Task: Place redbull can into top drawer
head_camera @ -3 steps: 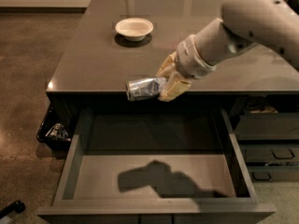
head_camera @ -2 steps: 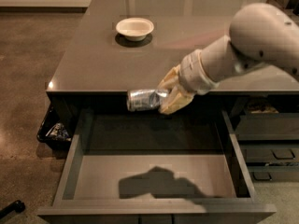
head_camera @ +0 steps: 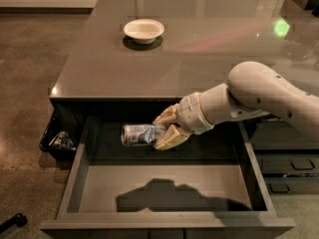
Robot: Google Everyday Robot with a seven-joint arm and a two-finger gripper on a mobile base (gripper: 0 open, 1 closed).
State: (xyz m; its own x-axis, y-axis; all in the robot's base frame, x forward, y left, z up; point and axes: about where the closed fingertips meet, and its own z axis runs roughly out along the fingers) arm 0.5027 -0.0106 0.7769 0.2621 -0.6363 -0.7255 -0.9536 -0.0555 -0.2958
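Note:
The redbull can (head_camera: 138,134) is a shiny silver-and-blue can held on its side by my gripper (head_camera: 164,129). The cream fingers (head_camera: 171,137) are shut on the can's right end. The can hangs just below the counter's front edge, over the back part of the open top drawer (head_camera: 164,190). The drawer is pulled far out and shows a flat grey bottom with my arm's shadow on it. My white arm reaches in from the right.
A white bowl (head_camera: 143,30) sits on the grey counter (head_camera: 199,49) at the back left. Smaller dark drawers with handles (head_camera: 291,163) are at the right. A dark bin with clutter (head_camera: 59,139) stands left of the drawer. A black object (head_camera: 12,222) lies on the floor.
My gripper has lowered with the can from counter-edge height down into the drawer opening. The can stays held on its side.

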